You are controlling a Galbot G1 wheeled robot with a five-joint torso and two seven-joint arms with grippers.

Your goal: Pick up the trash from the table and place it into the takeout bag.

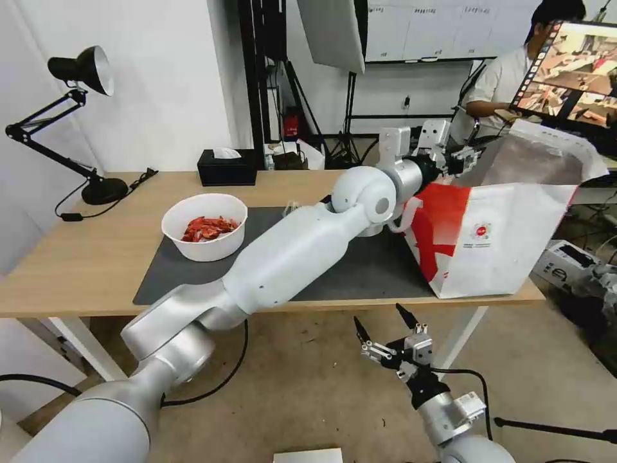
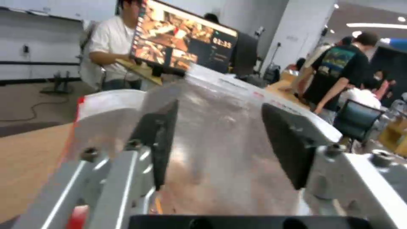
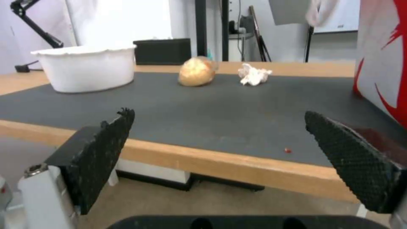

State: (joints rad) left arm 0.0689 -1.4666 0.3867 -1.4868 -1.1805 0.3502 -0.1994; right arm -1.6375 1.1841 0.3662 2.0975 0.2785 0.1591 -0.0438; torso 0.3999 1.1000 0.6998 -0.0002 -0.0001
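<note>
On the worktop [image 1: 77,263], at about nine o'clock on the dark mat [image 1: 360,270], the white bowl [image 1: 204,226] holds red shells and waits to be cleared. In the right wrist view the bagged bun [image 3: 196,71] and crumpled tissue [image 3: 253,74] also lie on the mat, so I judge most of the task remains. The left tool [image 1: 464,158] reaches over the mouth of the takeout bag [image 1: 508,244] at three o'clock, jaws spread and empty against the foil lining; what the bag contains is hidden. The right tool [image 1: 384,333] is held level in front of the worktop's near edge, slightly above table height, wide open, holding nothing.
</note>
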